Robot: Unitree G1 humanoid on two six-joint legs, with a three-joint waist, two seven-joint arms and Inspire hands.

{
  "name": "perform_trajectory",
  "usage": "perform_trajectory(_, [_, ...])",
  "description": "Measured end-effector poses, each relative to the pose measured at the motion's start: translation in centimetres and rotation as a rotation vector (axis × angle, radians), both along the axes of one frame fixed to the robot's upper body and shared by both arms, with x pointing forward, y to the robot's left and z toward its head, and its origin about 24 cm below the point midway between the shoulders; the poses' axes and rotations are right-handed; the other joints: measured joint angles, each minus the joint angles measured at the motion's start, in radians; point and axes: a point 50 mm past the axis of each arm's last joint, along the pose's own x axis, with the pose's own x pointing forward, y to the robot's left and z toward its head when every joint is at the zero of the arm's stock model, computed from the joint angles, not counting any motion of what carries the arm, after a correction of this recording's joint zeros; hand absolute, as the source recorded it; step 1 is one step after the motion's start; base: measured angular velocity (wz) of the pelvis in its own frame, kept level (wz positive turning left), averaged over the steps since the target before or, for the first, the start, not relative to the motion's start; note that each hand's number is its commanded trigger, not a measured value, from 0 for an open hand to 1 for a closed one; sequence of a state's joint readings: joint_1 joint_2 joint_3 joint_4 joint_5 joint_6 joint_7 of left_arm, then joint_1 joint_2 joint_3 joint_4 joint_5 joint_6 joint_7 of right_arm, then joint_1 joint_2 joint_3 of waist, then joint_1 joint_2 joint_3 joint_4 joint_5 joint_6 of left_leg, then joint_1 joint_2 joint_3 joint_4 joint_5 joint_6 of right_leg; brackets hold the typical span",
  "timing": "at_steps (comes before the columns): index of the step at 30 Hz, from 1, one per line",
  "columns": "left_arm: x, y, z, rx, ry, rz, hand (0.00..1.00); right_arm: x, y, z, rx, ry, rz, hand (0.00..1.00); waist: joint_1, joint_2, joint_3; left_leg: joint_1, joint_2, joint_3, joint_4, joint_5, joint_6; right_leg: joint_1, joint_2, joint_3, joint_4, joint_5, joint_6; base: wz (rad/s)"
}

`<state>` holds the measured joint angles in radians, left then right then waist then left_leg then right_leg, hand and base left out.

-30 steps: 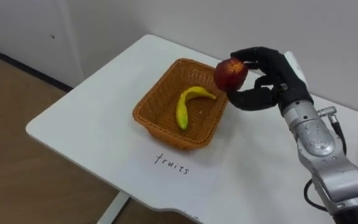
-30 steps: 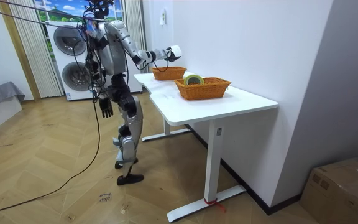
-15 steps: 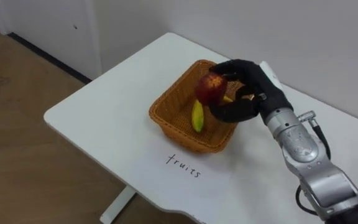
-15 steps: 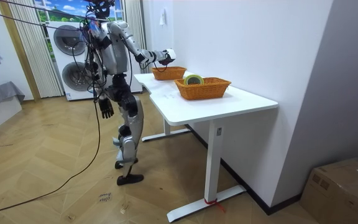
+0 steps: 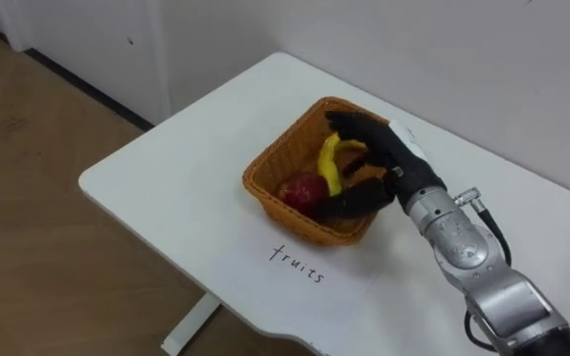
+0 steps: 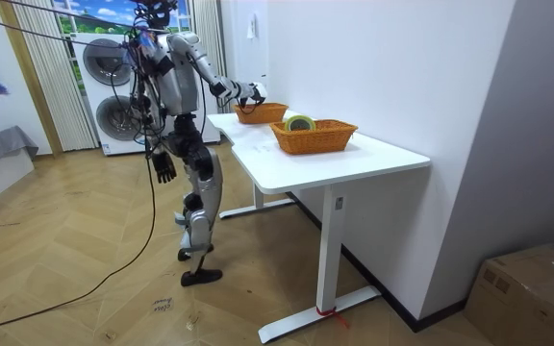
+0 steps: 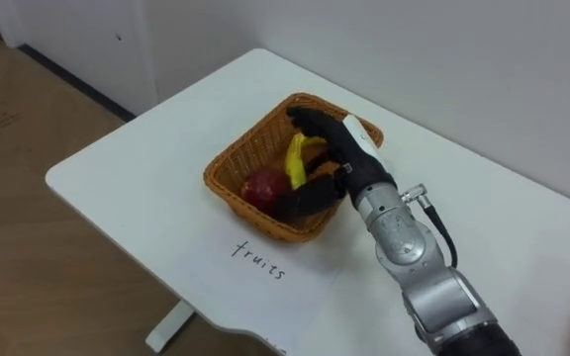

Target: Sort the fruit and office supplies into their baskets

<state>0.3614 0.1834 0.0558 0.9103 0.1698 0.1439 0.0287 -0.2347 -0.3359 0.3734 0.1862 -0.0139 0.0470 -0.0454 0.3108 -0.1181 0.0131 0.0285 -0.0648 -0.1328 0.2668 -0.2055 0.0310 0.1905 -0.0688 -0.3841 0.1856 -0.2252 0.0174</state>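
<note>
Right hand (image 5: 384, 158) hangs partly open in the fruit basket (image 5: 268, 166), holding nothing; apple (image 5: 303, 189) lies just thumb-side of it, banana (image 5: 329, 164) lengthwise under the palm. Straight lift-out looks clear.

Right hand (image 5: 379, 163) in the basket (image 5: 270, 168) — apple (image 5: 303, 190) lying inside.
The wicker basket stands on the white tabletop (image 5: 186, 178); the fingers (image 5: 349, 124) are loosely spread over the banana (image 5: 329, 163) — the red apple rests just beside the thumb.

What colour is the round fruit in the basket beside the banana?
The round fruit is dark red; the left eye view shows it best.
</note>
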Motion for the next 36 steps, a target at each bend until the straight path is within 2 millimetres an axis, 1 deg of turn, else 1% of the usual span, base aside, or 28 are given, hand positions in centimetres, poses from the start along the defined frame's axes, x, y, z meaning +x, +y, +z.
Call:
perform_trajectory(5, [0.1, 0.0, 0.1, 0.001, -0.006, -0.001, 0.00, 0.0, 0.1, -0.1, 0.001, 0.006, 0.003, 0.00, 0.001, 0.000, -0.0002, 0.001, 0.000, 0.003, 0.001, 0.000, 0.000, 0.000, 0.000, 0.002, 0.000, 0.000, 0.000, 0.00])
perform_trajectory(11, [-0.4, 0.3, 0.0, 0.010, 0.006, 0.021, 0.00, 0.0, 0.3, -0.1, 0.013, 0.012, 0.003, 0.00, 0.001, -0.006, -0.0006, 0.007, 0.001, 0.006, -0.004, 0.000, 0.000, 0.001, 0.001, 0.010, 0.000, 0.000, 0.000, -0.01])
perform_trajectory(13, [-0.6, 0.3, 0.0, 0.011, 0.014, 0.024, 0.00, 0.0, 0.4, -0.1, 0.015, 0.012, 0.002, 0.00, -0.001, -0.008, -0.0014, 0.009, 0.002, 0.008, -0.006, 0.000, 0.000, 0.001, 0.000, 0.012, 0.000, 0.000, 0.000, -0.05])
perform_trajectory(18, [-0.4, 0.3, 0.0, 0.015, 0.008, 0.023, 0.00, 0.1, 0.3, 0.0, 0.013, 0.005, -0.001, 0.00, -0.008, -0.008, -0.0019, 0.009, 0.002, 0.010, -0.007, 0.000, 0.000, 0.000, 0.000, 0.014, 0.000, 0.000, 0.000, 0.00])
perform_trajectory(20, [-0.3, 0.3, 0.0, 0.018, 0.006, 0.022, 0.00, 0.1, 0.2, 0.1, 0.014, 0.001, -0.006, 0.00, -0.013, -0.008, -0.0019, 0.009, 0.002, 0.011, -0.007, 0.000, 0.000, 0.000, 0.000, 0.015, 0.000, 0.000, 0.000, 0.00])
perform_trajectory(23, [0.2, 0.3, 0.0, 0.018, -0.007, 0.021, 0.00, 0.4, -0.7, 0.8, 0.033, -0.022, -0.045, 0.00, -0.019, -0.006, -0.0014, 0.009, 0.002, 0.014, -0.008, 0.000, 0.000, 0.000, 0.000, 0.015, 0.000, 0.000, 0.000, 0.00])
perform_trajectory(24, [0.4, 0.3, 0.0, 0.018, -0.010, 0.020, 0.00, 0.6, -1.2, 1.3, 0.041, -0.045, -0.069, 0.00, -0.027, -0.003, -0.0014, 0.009, 0.002, 0.014, -0.007, 0.000, 0.000, 0.000, 0.000, 0.015, 0.000, 0.000, 0.000, 0.00])
perform_trajectory(26, [0.5, 0.4, 0.0, 0.024, -0.009, 0.007, 0.00, 0.8, -1.8, 2.4, 0.055, -0.097, -0.110, 0.00, -0.034, 0.006, -0.0040, 0.009, 0.002, 0.018, -0.008, 0.000, 0.001, -0.001, 0.000, 0.022, 0.000, 0.001, 0.000, -0.03])
perform_trajectory(27, [0.6, 0.5, 0.1, 0.030, -0.007, -0.007, 0.00, 0.9, -2.1, 3.3, 0.064, -0.139, -0.130, 0.00, -0.041, 0.014, -0.0081, 0.009, 0.002, 0.020, -0.009, 0.000, 0.001, -0.003, 0.000, 0.023, 0.000, 0.001, 0.000, -0.05])
perform_trajectory(28, [0.7, 0.5, 0.1, 0.036, -0.010, -0.010, 0.00, 0.9, -2.2, 4.2, 0.080, -0.179, -0.145, 0.00, -0.061, 0.023, -0.0100, 0.009, 0.002, 0.021, -0.010, 0.000, 0.001, -0.003, 0.000, 0.025, 0.000, 0.001, 0.000, -0.04])
perform_trajectory(29, [0.9, 0.5, 0.1, 0.041, -0.013, -0.011, 0.00, 1.0, -2.2, 4.6, 0.088, -0.199, -0.151, 0.00, -0.067, 0.029, -0.0109, 0.009, 0.003, 0.022, -0.010, 0.000, 0.001, -0.003, 0.000, 0.026, 0.000, 0.001, 0.000, -0.04])
perform_trajectory(30, [1.2, 0.4, 0.1, 0.048, -0.021, -0.011, 0.00, 1.1, -2.1, 5.5, 0.099, -0.237, -0.155, 0.00, -0.084, 0.040, -0.0105, 0.009, 0.003, 0.025, -0.010, 0.000, 0.001, -0.005, 0.000, 0.028, 0.000, 0.001, 0.000, -0.10])
perform_trajectory(31, [1.3, 0.4, 0.0, 0.052, -0.026, -0.012, 0.00, 1.1, -2.1, 6.1, 0.108, -0.267, -0.159, 0.00, -0.094, 0.052, -0.0127, 0.009, 0.005, 0.030, -0.012, 0.001, 0.001, -0.009, 0.000, 0.033, 0.002, 0.001, -0.001, -0.14])
perform_trajectory(32, [1.4, 0.4, 0.0, 0.054, -0.026, -0.013, 0.00, 1.0, -2.2, 6.3, 0.112, -0.280, -0.163, 0.00, -0.097, 0.056, -0.0145, 0.010, 0.006, 0.035, -0.014, 0.001, 0.001, -0.012, 0.001, 0.038, 0.003, 0.002, -0.001, -0.18])
perform_trajectory(34, [1.6, 0.4, 0.1, 0.065, -0.036, -0.014, 0.00, 1.0, -2.6, 7.1, 0.124, -0.313, -0.185, 0.00, -0.128, 0.060, -0.0172, 0.011, 0.009, 0.046, -0.018, 0.002, 0.002, -0.016, 0.002, 0.055, 0.005, 0.002, -0.002, -0.14])
perform_trajectory(36, [1.4, 0.4, 0.1, 0.066, -0.031, -0.014, 0.00, 1.0, -3.3, 7.7, 0.133, -0.338, -0.209, 0.00, -0.150, 0.063, -0.0154, 0.018, 0.012, 0.059, -0.029, 0.003, 0.003, -0.017, 0.003, 0.068, 0.005, 0.002, -0.002, -0.20])
